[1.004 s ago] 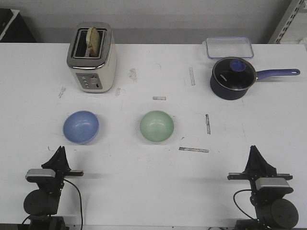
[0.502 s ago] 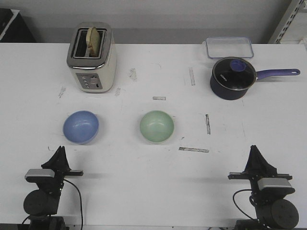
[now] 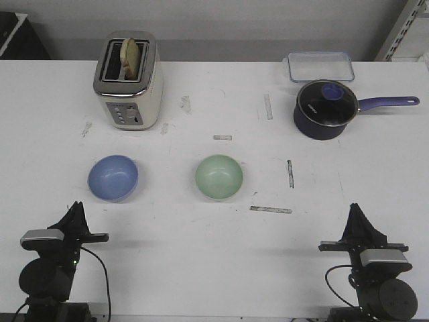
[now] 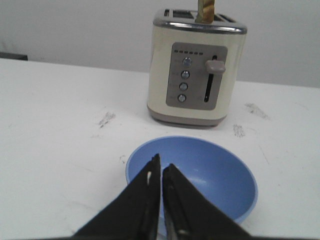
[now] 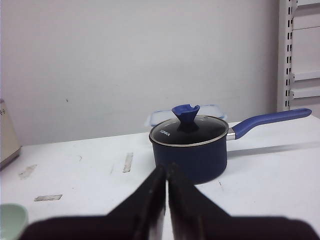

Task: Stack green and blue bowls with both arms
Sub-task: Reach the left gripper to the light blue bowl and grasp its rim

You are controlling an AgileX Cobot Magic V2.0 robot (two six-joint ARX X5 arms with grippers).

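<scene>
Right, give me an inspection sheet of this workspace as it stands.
Surface: white table, scuffed, with tape strips.
Job's things: blue bowl and green bowl sit apart, upright, unstacked.
Clutter: toaster holding bread; lidded navy saucepan; clear lidded container behind it.
Grippers: left gripper shut, empty, aimed at the blue bowl; right gripper shut, empty, facing the saucepan.
Cables: black cable loops by the left arm's base.
Surroundings: grey wall; metal shelving on the right.
</scene>
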